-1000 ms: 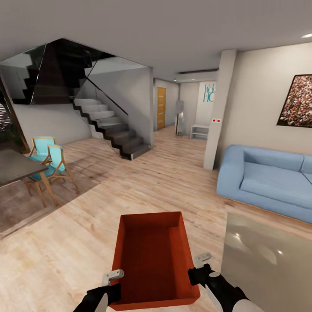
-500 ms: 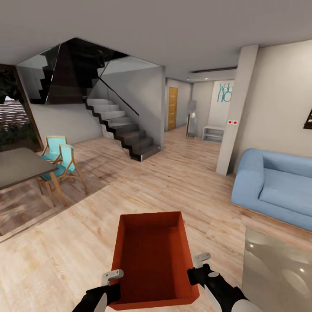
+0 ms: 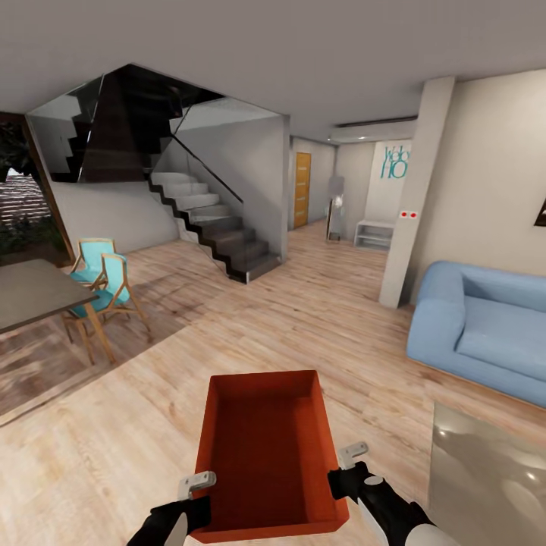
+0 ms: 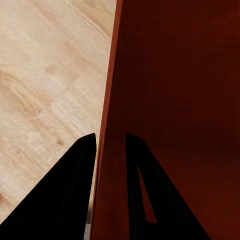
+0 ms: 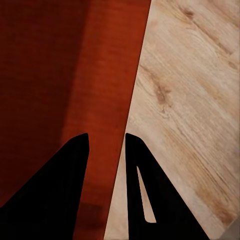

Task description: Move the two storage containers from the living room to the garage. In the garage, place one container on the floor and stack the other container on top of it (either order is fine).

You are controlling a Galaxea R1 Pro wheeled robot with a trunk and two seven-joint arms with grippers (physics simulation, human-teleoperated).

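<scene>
Both black-and-white arms reach forward low in the head view, one at each long side of a red-orange rectangular open-top storage container [image 3: 265,455], which is carried level above the light wood-plank floor [image 3: 318,318] of the living room. The left gripper [image 3: 196,485] sits at the container's left wall near the corner closest to the robot, and the right gripper [image 3: 350,456] sits at the right wall, slightly farther forward.

In the left wrist view, the left gripper [image 4: 110,145] has one dark finger outside the thin wall and the other inside the bin [image 4: 175,100], so its jaws straddle and pinch that wall. The right wrist view shows the same arrangement: the right gripper [image 5: 107,145] has its two fingers on either side of the container's right wall [image 5: 115,75], clamped on it, with wood planks beyond.

Ahead of the container, a dark staircase with a glass balustrade [image 3: 220,227] rises to the left. To the container's right stand a pale blue sofa [image 3: 478,326] and the corner of a glass coffee table [image 3: 493,478]. Left of it are turquoise chairs with wooden frames [image 3: 102,284] beside a dark table. On the far wall past the staircase, teal lettering [image 3: 394,161] is visible, with what looks like "HO" in large capitals; the script above is too small to read.
</scene>
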